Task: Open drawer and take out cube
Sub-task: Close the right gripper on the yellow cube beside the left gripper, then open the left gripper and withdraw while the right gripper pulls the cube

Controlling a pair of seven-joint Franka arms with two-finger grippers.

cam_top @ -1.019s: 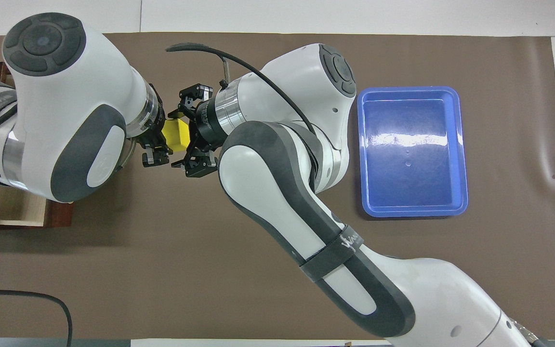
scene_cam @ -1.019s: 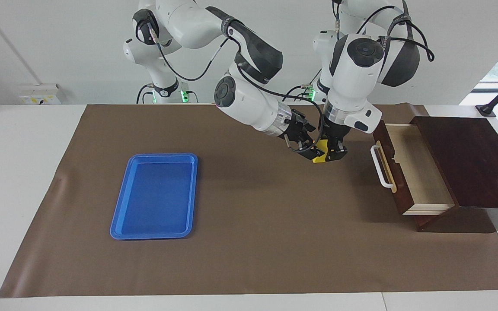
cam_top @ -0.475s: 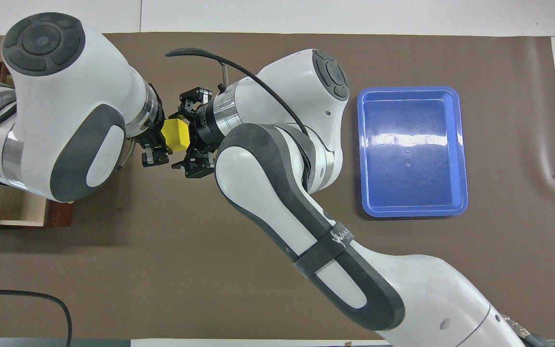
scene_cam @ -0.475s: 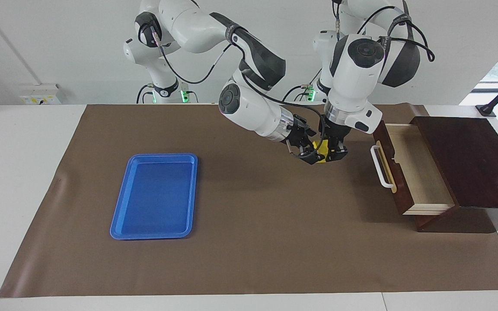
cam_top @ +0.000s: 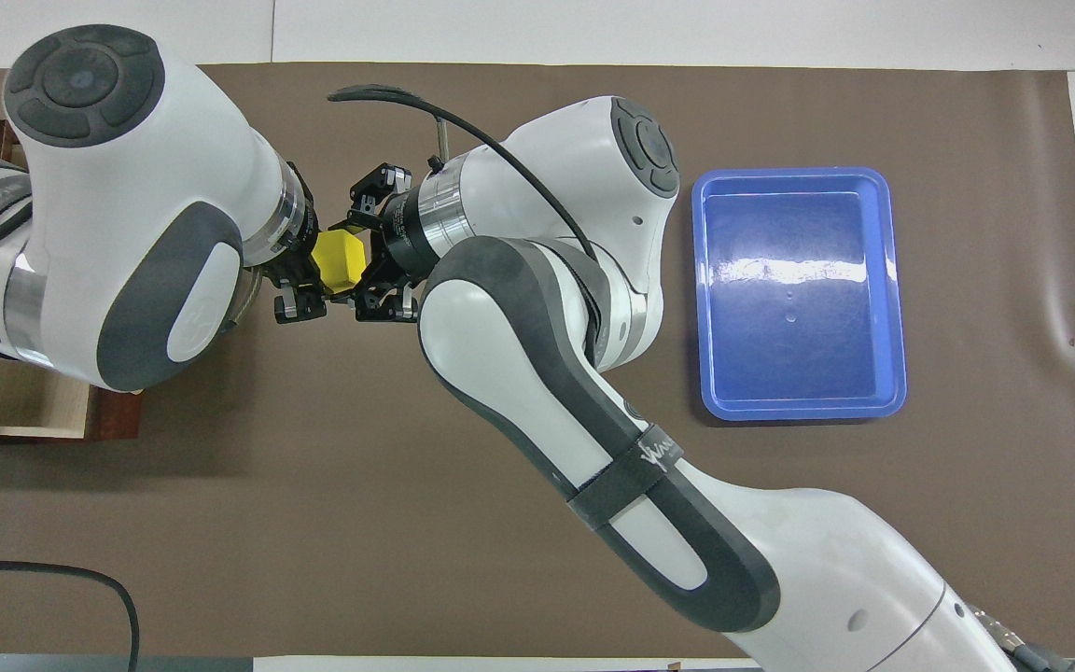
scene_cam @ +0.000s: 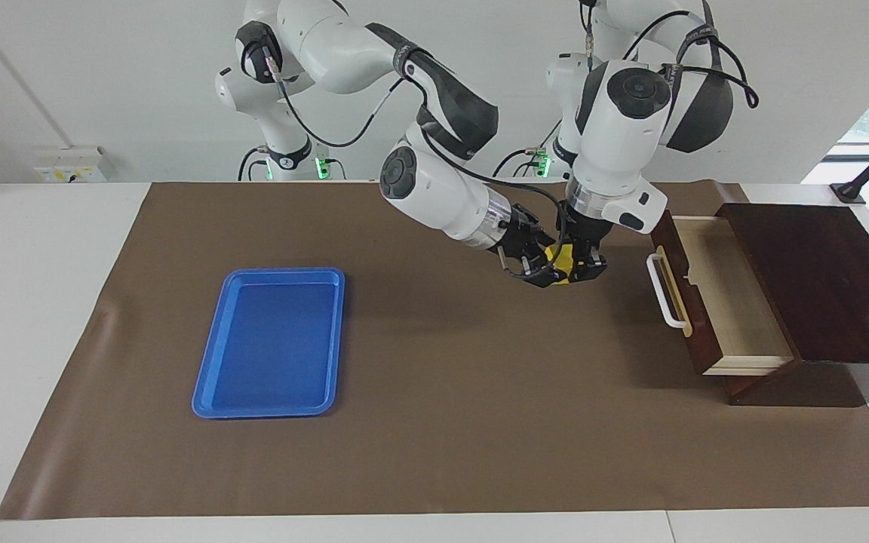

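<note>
1. The left gripper (scene_cam: 584, 265) is clamped tight on the cube (cam_top: 337, 260), pinching the small yellow block from its own side.
2. The right gripper (cam_top: 362, 263) has its fingers still fairly wide open and closing around the same cube from the other side — the dark finger parts overlap, but the right one does not grip it yet.
3. The cube is up in the air, over the brown mat (scene_cam: 434, 422), between the blue tray (scene_cam: 212, 377) and the drawer (scene_cam: 713, 294). It is out of the drawer.
4. The drawer is pulled out of its dark box (scene_cam: 819, 279) at the left arm's end of the table. Its pale inside shows and looks empty. The white handle (scene_cam: 661, 290) points toward the middle of the mat.
5. The tray lies well apart, toward the right arm's end, with nothing in it.
6. What could go wrong: if the left gripper lets go before the right one has a good hold, the cube could fall and bounce on the mat.
7. If both pull while both squeeze, the cube could twist or pop out — the two sets of fingers are very close and could bump.
</note>
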